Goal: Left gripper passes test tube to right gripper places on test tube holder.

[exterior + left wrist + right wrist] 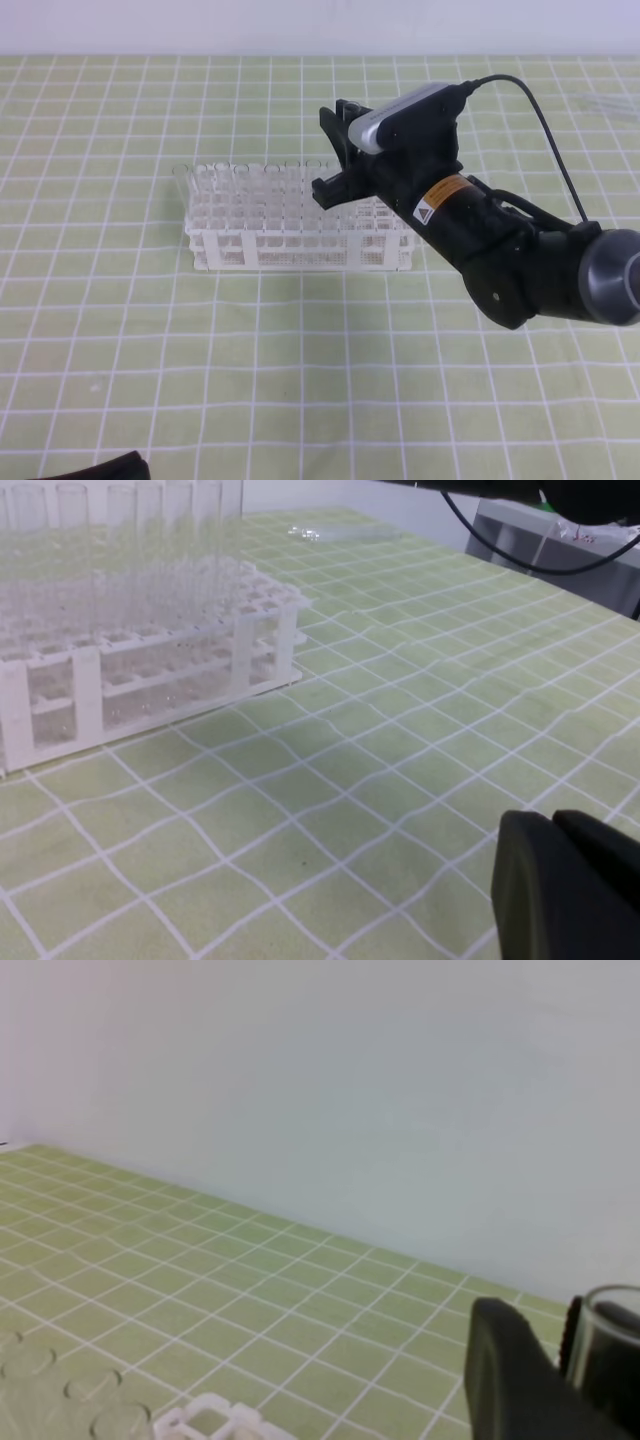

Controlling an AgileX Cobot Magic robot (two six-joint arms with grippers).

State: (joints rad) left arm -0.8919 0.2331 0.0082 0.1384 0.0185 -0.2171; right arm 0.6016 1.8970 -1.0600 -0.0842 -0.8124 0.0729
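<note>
Above the white test tube holder [300, 225] among clear tubes [150, 540], right pincer [335, 150] pinching test tube [612, 1335], left pincer [570, 880] pressed together.

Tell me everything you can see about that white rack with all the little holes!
The white plastic rectangular rack looks like a lattice of many small square holes in rows, with open windows along its sides. It stands flat and level on the green checked cloth. Clear glass tubes stand upright in its back rows. The right arm's black end effector hovers over its right end; whether they touch cannot be told.
</note>
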